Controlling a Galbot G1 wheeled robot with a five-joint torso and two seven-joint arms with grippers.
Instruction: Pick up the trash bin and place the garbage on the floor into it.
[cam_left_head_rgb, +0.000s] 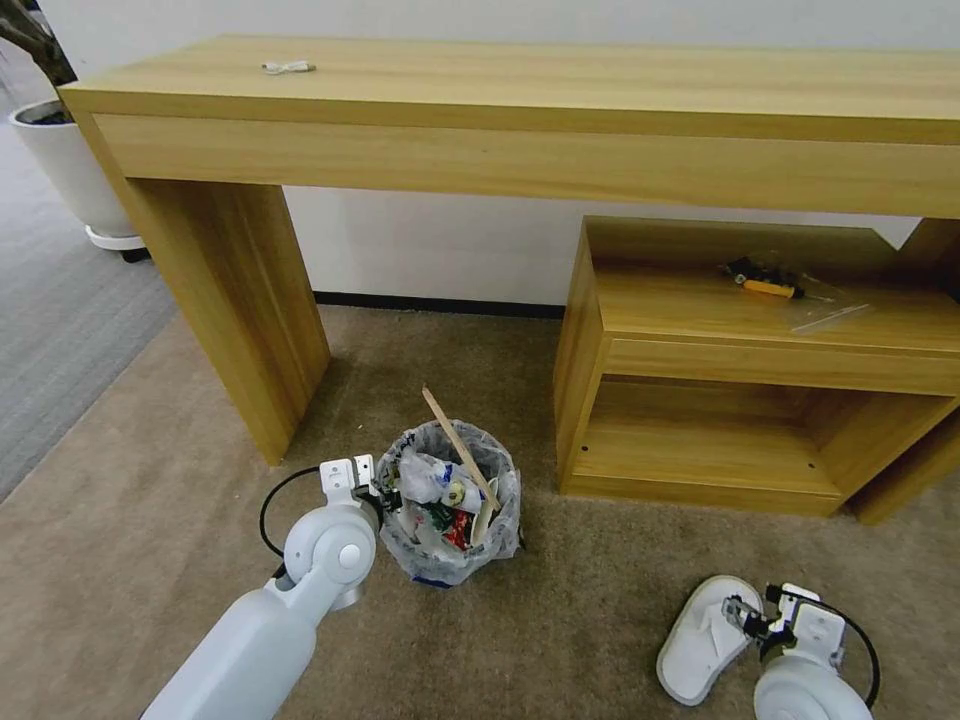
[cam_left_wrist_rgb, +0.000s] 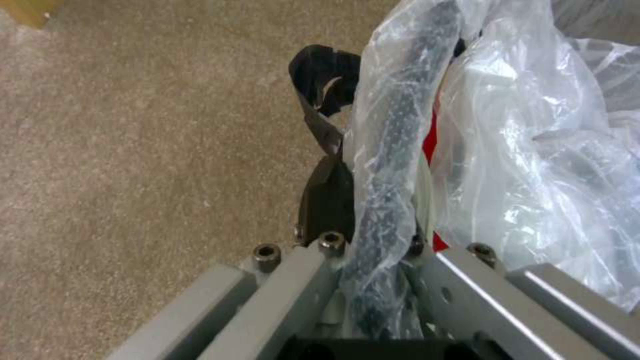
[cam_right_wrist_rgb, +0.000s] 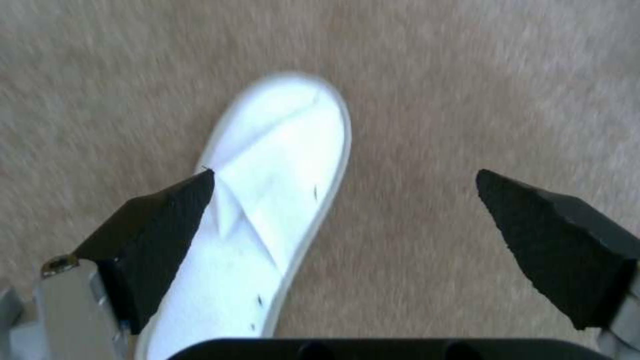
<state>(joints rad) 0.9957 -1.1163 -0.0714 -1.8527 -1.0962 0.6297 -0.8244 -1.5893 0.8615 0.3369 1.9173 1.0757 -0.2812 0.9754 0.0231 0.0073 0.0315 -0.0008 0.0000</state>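
- The white slipper (cam_right_wrist_rgb: 267, 200) lies on the beige floor (cam_left_head_rgb: 600, 620) at near right, under the right tool (cam_right_wrist_rgb: 343, 210), whose fingers are spread; its long axis runs away from the tool, offset leftward.
- The left tool (cam_left_wrist_rgb: 363, 200) is clamped on the trash bin (cam_left_head_rgb: 450, 505) rim, farther left.

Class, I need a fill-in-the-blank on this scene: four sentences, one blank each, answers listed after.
1. The left gripper is shut on the rim of the ____.
2. The right gripper is ____ above a white slipper.
3. A ____ stick pokes out of the bin.
4. The slipper lies on the beige ____.

Answers: trash bin; open; wooden; carpet
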